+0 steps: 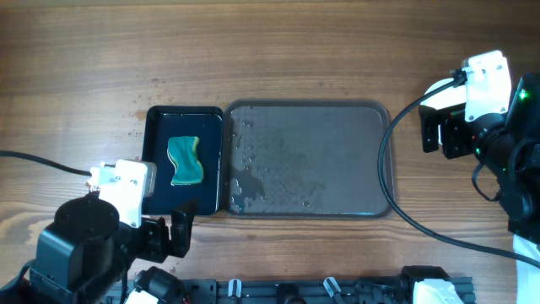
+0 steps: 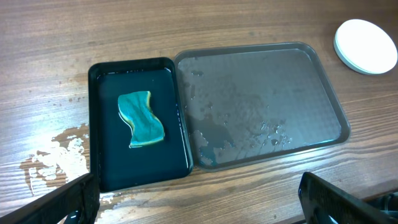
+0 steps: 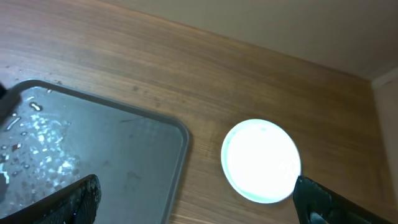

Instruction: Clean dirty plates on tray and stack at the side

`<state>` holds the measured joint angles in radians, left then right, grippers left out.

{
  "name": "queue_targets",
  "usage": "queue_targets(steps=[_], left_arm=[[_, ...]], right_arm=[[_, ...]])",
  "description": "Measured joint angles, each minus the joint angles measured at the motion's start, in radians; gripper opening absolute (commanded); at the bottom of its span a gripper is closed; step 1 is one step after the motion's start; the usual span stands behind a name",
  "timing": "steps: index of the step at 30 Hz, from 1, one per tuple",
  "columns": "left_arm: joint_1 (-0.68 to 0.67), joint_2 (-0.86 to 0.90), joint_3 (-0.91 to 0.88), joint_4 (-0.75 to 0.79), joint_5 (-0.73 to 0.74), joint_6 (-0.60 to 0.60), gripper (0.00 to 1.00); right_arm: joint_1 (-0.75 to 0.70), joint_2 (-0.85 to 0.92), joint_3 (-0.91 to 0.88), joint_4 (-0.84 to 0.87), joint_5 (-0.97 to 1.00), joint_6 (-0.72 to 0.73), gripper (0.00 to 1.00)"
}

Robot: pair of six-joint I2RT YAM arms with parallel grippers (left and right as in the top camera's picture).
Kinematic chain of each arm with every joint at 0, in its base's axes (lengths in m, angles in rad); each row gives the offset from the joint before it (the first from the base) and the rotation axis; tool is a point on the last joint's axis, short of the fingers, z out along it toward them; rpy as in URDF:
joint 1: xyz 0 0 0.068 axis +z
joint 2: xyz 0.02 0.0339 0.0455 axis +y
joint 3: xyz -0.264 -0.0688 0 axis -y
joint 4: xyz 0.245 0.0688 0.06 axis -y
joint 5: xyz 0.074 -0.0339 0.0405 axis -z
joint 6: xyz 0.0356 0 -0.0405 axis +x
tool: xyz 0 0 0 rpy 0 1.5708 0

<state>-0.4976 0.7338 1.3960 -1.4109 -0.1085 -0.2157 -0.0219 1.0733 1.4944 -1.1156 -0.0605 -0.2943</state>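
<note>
On the desk (image 1: 270,51), a wet tray (image 1: 337,160) lies crosswise, with the plates (image 2: 365,37) stacked beside it.
Its long axis runs left to right; the plates rest just past its right short end. The left end effector (image 1: 169,236) and the right end effector (image 1: 445,135) both stand wide open, holding nothing.

OH top-down, wrists oblique, tray (image 1: 337,160) shared

I can read no lettering, label, brand, number or sign in any of my three views. The tray (image 1: 337,198), the black basin (image 1: 160,122), the green sponge (image 1: 186,160) and the white plates (image 2: 367,37) show me plain surfaces, with no legible marking.
</note>
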Motion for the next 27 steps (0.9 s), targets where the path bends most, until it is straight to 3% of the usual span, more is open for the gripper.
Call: queue_targets(steps=[8, 14, 22, 27], left_arm=[[0.0, 0.0, 0.0, 0.0, 0.0, 0.0, 1.0], [0.0, 0.0, 0.0, -0.002, 0.0, 0.0, 1.0], [0.0, 0.0, 0.0, -0.003, 0.0, 0.0, 1.0], [0.0, 0.0, 0.0, -0.003, 0.0, 0.0, 1.0]], right_arm=[[0.0, 0.0, 0.0, -0.048, -0.09, 0.005, 1.0], [0.0, 0.0, 0.0, 0.072, -0.107, 0.005, 1.0], [0.0, -0.008, -0.003, 0.113, -0.157, 0.004, 1.0], [0.0, -0.256, -0.018, 0.21, -0.214, 0.005, 1.0]])
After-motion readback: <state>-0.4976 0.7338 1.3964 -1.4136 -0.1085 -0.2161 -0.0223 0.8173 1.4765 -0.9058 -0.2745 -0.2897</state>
